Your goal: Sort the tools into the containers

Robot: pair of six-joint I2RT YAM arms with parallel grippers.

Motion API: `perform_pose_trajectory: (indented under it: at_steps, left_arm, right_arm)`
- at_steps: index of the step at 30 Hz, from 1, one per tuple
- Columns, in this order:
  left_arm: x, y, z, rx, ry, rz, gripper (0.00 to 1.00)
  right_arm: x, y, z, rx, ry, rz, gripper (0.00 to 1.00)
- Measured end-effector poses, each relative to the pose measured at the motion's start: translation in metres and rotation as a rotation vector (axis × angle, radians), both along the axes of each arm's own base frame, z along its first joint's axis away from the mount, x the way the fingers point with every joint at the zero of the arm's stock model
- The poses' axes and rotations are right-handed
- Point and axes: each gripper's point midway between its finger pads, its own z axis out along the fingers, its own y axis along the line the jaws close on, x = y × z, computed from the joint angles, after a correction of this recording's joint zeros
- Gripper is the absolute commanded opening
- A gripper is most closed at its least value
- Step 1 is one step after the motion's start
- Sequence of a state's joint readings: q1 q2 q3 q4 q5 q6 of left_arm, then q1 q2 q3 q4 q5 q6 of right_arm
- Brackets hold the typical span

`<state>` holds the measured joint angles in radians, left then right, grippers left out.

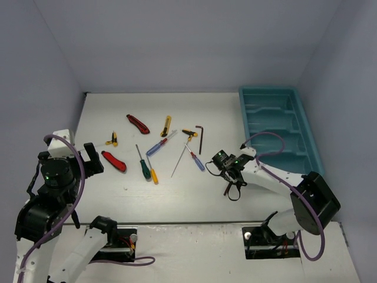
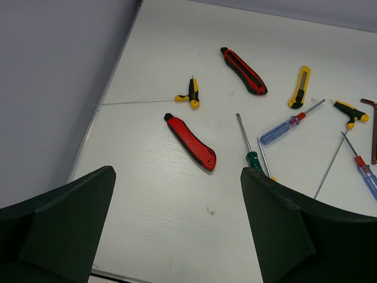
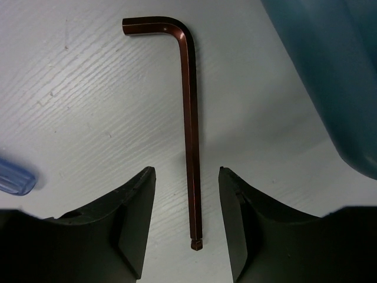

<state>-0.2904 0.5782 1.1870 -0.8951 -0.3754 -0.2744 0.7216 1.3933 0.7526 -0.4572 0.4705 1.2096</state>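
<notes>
Currently the dark L-shaped hex key [image 3: 189, 118] lies flat on the white table [image 3: 88, 88], to the left of the teal tray [image 3: 330, 76] and not touching it. In the right wrist view its long shaft runs straight away from the camera, and its near end sits in the gap between the two fingers. The short leg is at the far end and bends left.

The right gripper [image 3: 186, 174] is spread, with one finger on each side of the shaft. Neither finger touches it in view, and nothing is gripped. Fingertip height above the table cannot be told. A blue screwdriver handle [image 3: 13, 177] lies outside the left finger, out of the gap.

The left gripper [image 2: 177, 174] is spread wide and empty. It is over the table's left part near a red utility knife [image 2: 189, 141], well apart from the hex key.

Judgement: the right arm is the nearer one. Closing across the shaft should need no rotation, only descent if the fingertips are not yet at table level.
</notes>
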Motion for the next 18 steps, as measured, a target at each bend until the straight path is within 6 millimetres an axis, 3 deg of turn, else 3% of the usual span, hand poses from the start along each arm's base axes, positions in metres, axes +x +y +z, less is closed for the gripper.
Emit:
perform_pose_trajectory:
  at_steps: [13,16,17,18]
  left_arm:
    - [-0.004,0.002,0.000,0.010,-0.008,-0.002,0.86]
    - [-0.004,0.001,0.000,0.014,-0.006,-0.004,0.86]
    - [-0.004,0.002,0.000,0.015,-0.006,-0.005,0.86]
    - [-0.004,0.002,0.000,0.015,-0.006,-0.004,0.85]
  right_arm:
    - [-0.010,-0.006,-0.030,0.037,0.062,-0.061,0.36]
    - [-0.006,-0.003,-0.031,0.049,0.052,-0.056,0.23]
    - [-0.005,-0.002,-0.031,0.050,0.051,-0.052,0.11]
    - [-0.004,-0.001,-0.031,0.049,0.049,-0.046,0.05]
